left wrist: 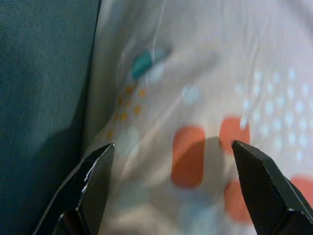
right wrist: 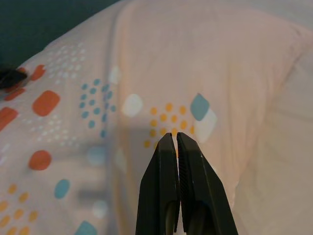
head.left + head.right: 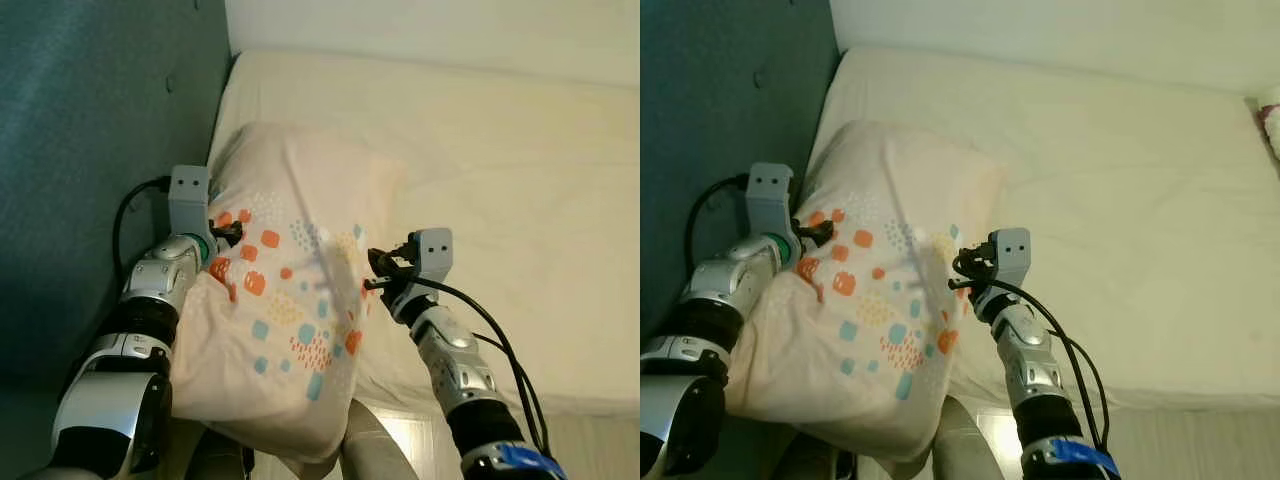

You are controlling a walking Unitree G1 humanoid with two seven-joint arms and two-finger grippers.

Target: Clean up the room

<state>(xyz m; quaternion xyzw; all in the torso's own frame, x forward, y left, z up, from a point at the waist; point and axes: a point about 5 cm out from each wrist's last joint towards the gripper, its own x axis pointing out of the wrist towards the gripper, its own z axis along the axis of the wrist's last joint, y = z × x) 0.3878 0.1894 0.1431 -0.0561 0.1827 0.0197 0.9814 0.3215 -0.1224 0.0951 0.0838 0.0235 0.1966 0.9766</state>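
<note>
The patterned pillow (image 3: 285,300) lies at the bed's (image 3: 520,180) near corner against the teal wall (image 3: 90,150), flanked for repositioning by the left gripper (image 3: 228,232), fingers spread wide, and the right gripper (image 3: 378,272), fingers pressed together.

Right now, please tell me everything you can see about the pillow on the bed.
The pillow is large, soft, in a pale peach fabric case printed with orange, teal and yellow squares and dots. It lies at the bed's near left corner, against the teal wall, its near end hanging over the mattress edge. The left gripper, fingers open, presses its left side; the right gripper, fingers shut, is at its right edge.
</note>
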